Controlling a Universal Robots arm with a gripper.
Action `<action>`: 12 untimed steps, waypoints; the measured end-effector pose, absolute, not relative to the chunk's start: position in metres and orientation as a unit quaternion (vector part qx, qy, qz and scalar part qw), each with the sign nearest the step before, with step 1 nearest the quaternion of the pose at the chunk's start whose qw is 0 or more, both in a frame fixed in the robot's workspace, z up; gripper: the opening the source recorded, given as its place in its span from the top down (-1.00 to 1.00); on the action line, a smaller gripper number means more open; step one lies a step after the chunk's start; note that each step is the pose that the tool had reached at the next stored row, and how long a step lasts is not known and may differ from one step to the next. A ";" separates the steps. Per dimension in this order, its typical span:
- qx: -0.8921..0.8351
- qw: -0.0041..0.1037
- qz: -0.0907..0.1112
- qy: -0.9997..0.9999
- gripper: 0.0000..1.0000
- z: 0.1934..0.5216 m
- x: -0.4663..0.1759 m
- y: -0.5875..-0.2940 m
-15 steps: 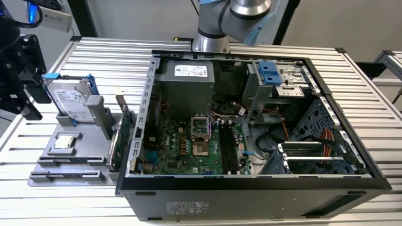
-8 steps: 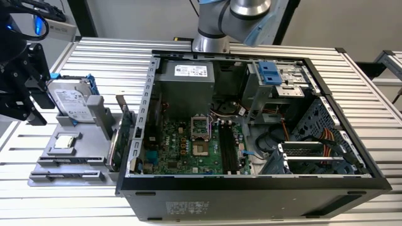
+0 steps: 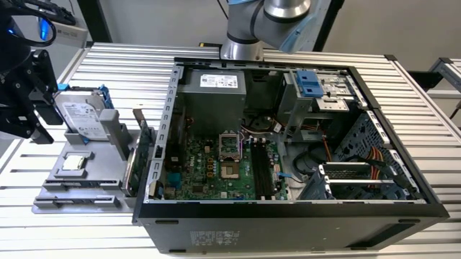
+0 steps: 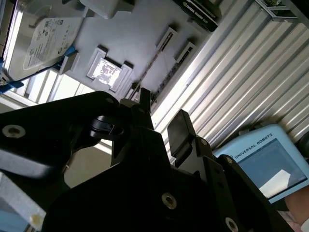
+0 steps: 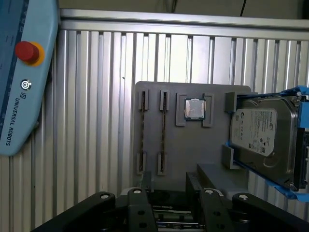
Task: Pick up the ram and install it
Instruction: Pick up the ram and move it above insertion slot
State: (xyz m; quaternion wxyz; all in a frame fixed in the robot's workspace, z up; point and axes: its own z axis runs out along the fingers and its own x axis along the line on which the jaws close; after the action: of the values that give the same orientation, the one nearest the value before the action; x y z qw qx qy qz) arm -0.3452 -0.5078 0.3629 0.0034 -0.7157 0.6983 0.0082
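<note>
The ram (image 5: 143,133) stands on edge in a slot just ahead of the fingers (image 5: 194,186), which are spread apart and hold nothing. Past it, a chip (image 5: 195,108) and a hard drive (image 5: 263,140) share the grey tray (image 5: 193,150) on the ribbed counter (image 5: 96,96).

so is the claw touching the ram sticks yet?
Apart. In the exterior view the claw hangs off to one side of the ram sticks in their tray, a clear gap showing between.
</note>
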 end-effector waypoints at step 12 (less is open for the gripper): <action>-0.732 0.015 0.013 0.681 -1.00 0.348 -0.346 -0.513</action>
State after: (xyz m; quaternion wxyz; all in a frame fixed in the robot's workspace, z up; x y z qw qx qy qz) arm -0.3464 -0.5135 0.3485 0.0147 -0.7316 0.6814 0.0128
